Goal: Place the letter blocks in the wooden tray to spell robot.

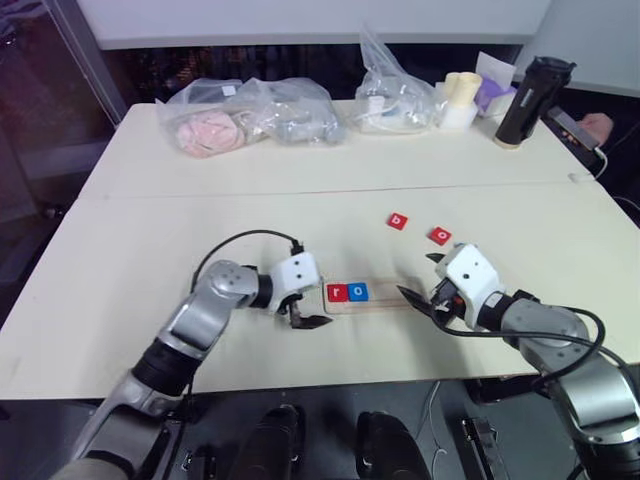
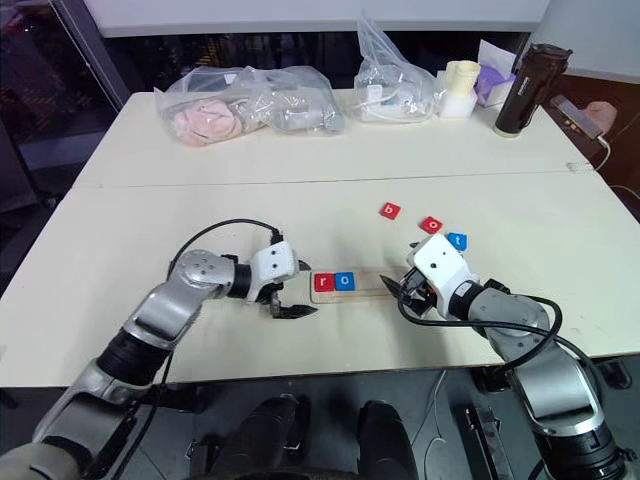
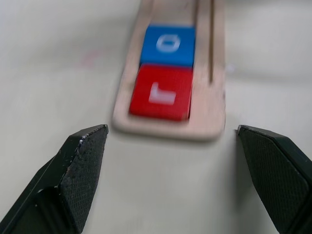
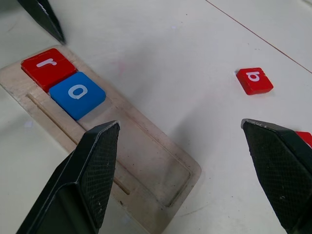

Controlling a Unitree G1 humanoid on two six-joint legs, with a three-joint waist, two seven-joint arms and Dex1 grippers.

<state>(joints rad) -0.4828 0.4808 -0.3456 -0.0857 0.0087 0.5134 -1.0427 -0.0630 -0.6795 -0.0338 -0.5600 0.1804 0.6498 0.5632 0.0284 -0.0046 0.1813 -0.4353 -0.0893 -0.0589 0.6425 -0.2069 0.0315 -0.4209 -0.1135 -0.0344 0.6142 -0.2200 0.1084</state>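
while the cream table (image 1: 120, 260) filled most of the head view, clear bags (image 1: 250, 112) and a dark bottle (image 1: 528, 100) sat along its upper edge. the wooden tray (image 2: 385, 284) lay in the lower centre, between the two grippers. the left gripper (image 2: 289, 308) sat just left of the tray's end, fingers apart and empty. the right gripper (image 1: 418, 285) hovered at the tray's right end, fingers also spread wide, holding nothing. the red r block (image 4: 48, 67) occupied the tray's leftmost slot, with the blue o block (image 4: 77, 92) touching it in the next slot; remaining slots were bare wood. the red b block (image 1: 398, 221), red o block (image 1: 440, 236) and blue t block (image 2: 457, 241) lay loose on the table, above and right of the tray.
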